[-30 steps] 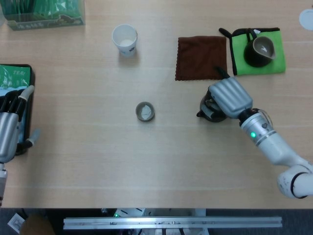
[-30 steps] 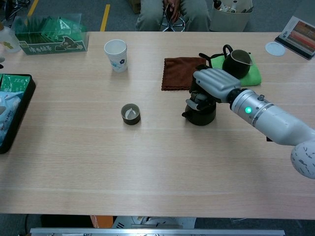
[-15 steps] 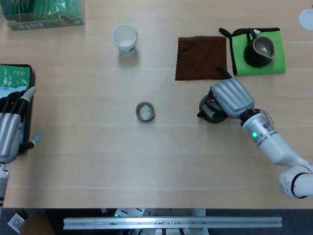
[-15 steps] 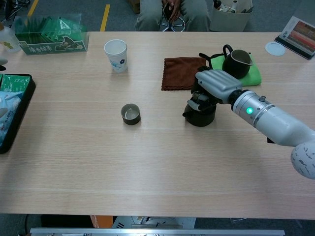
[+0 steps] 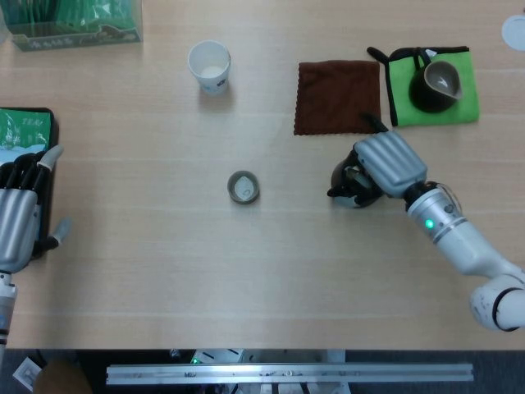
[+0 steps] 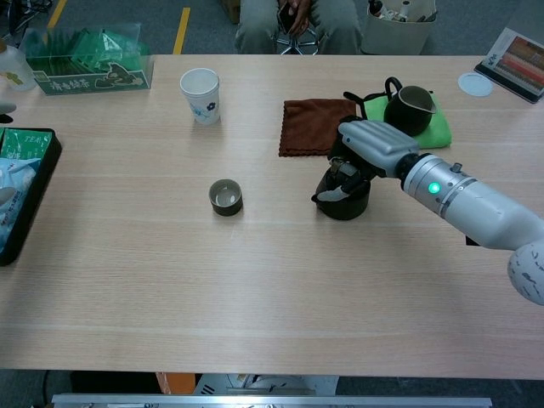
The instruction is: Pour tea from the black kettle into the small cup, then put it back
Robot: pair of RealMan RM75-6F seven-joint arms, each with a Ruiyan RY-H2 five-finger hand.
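Note:
The black kettle sits on the table right of centre, its spout pointing left. My right hand covers it from above, with fingers curled down around its top; most of the kettle is hidden under the hand. The small dark cup stands well to the kettle's left, apart from both hands. My left hand hangs open at the far left edge, near the black tray, holding nothing.
A brown cloth and a green mat bearing a dark pitcher lie behind the kettle. A white paper cup stands at the back. A black tray and a green tea box sit at the left.
The right hand has settled slightly on the kettle, which has turned a little so its spout shows further left. The left hand drifted slightly downward.

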